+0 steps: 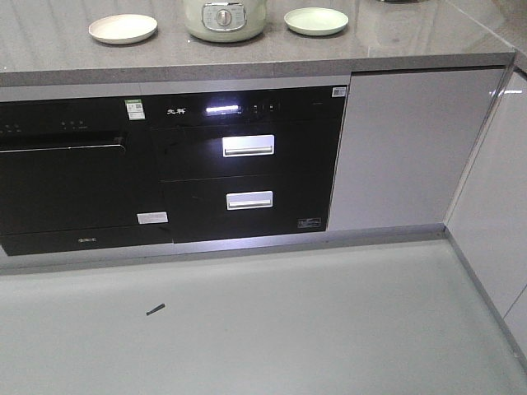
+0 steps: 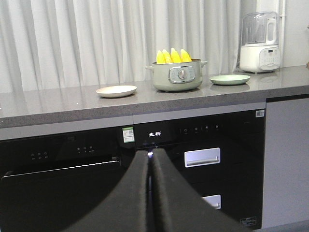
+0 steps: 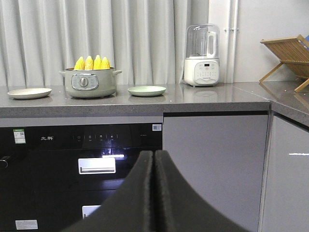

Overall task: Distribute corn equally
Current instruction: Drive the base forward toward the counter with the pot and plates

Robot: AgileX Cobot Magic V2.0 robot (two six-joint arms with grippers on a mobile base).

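Several yellow cobs of corn stand upright in a pale green electric pot on the grey counter. A cream plate lies left of the pot and a green plate lies right of it; both hold nothing. My left gripper is shut and holds nothing, low in front of the black appliances. My right gripper is likewise shut on nothing, well below the counter. Neither arm appears in the front view.
A white blender stands at the counter's right, a wooden rack beyond it. Black built-in appliances with silver drawer handles fill the counter front, white cabinets to the right. A small dark scrap lies on the floor.
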